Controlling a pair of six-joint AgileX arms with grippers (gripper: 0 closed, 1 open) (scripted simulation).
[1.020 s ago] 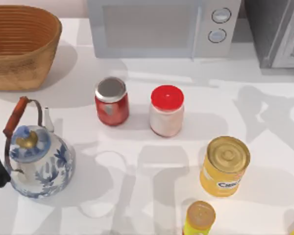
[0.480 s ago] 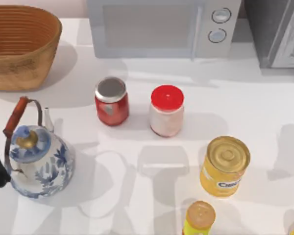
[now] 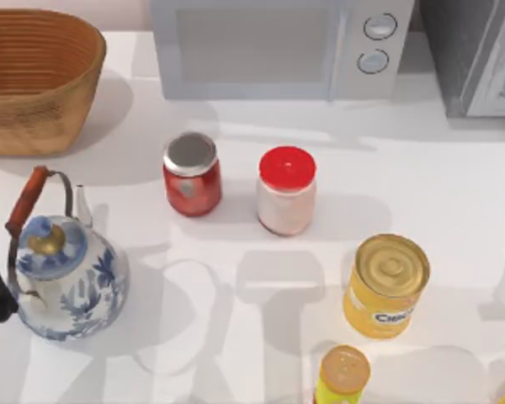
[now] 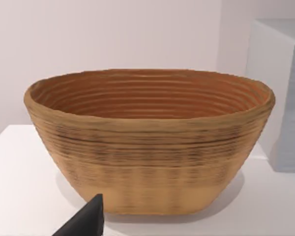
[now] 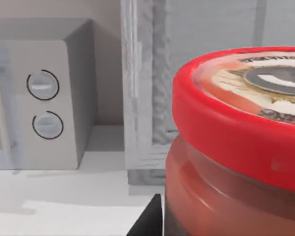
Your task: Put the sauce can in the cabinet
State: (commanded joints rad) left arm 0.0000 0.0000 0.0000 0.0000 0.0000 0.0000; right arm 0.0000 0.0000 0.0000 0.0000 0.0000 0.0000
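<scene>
Trouble ahead: sauce can [image 5: 236,142], seemingly in the right fingers, could strike the cabinet [image 5: 152,88] door frame; fingers' spread unclear.

You are looking at a kitchen counter in a rendered scene. A white table [image 3: 454,185] carries a light grey microwave [image 3: 269,46] with two round knobs at the top centre of the frame, a woven basket [image 3: 38,80] at upper left and a blue-and-white porcelain kettle [image 3: 63,273] at lower left. Food containers stand mid-frame: a red jar with a silver lid [image 3: 191,174], a red-lidded jar [image 3: 286,190] and a big yellow can [image 3: 386,284]. A dark grey cabinet [image 3: 475,55] fills the upper right corner.
</scene>
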